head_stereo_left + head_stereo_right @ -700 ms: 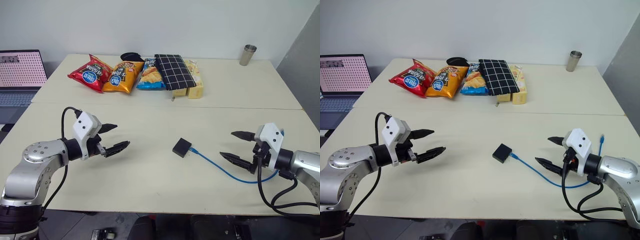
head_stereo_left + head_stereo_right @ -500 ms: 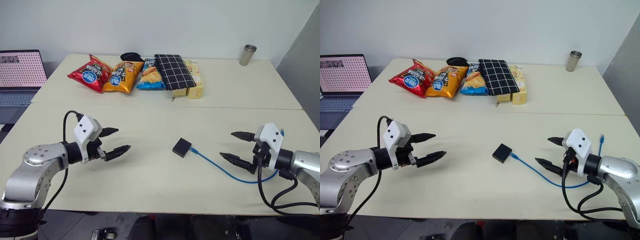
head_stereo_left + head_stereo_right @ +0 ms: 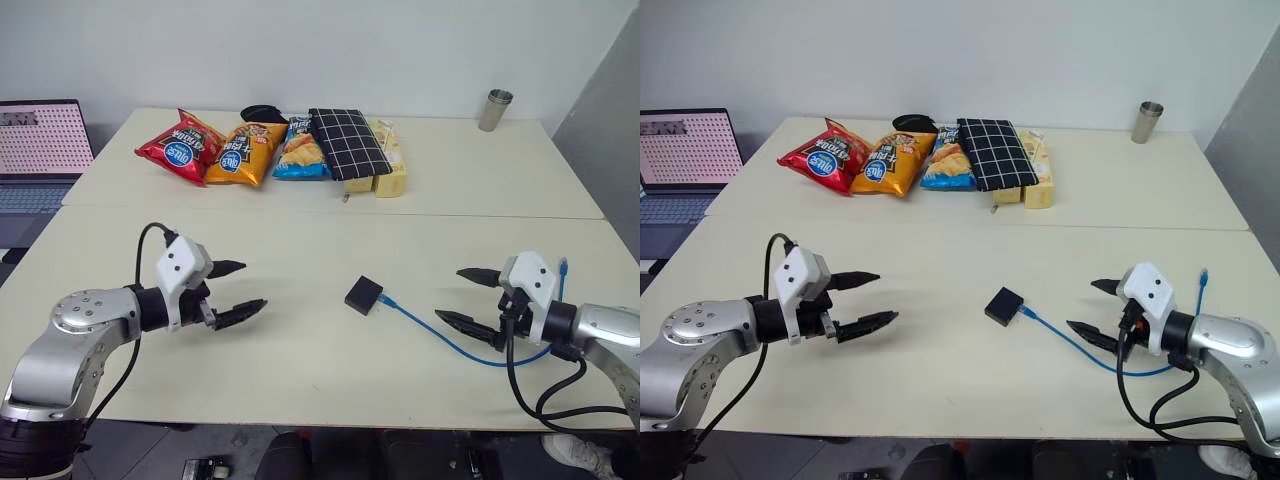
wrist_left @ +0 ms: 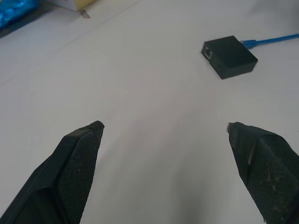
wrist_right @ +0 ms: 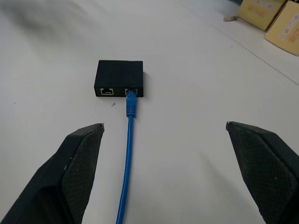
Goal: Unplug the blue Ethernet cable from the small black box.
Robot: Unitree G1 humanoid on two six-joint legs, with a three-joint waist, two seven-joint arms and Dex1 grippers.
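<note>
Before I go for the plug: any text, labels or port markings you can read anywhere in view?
None legible.
Red chip bag, orange chip bag, blue chip bag: printed logos, too small to read.
Yellow boxes: print, blurred.
Small black box: no markings seen.
Laptop screen: dot pattern, no words.

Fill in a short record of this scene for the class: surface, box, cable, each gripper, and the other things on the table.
surface: pale table
box: black, flat on the table
cable: blue, one plug in the box, trailing toward the right gripper
left gripper: open, holds nothing, apart from the box
right gripper: open, holds nothing, above the cable
other things: snack bags, checked pouch, metal cup
</note>
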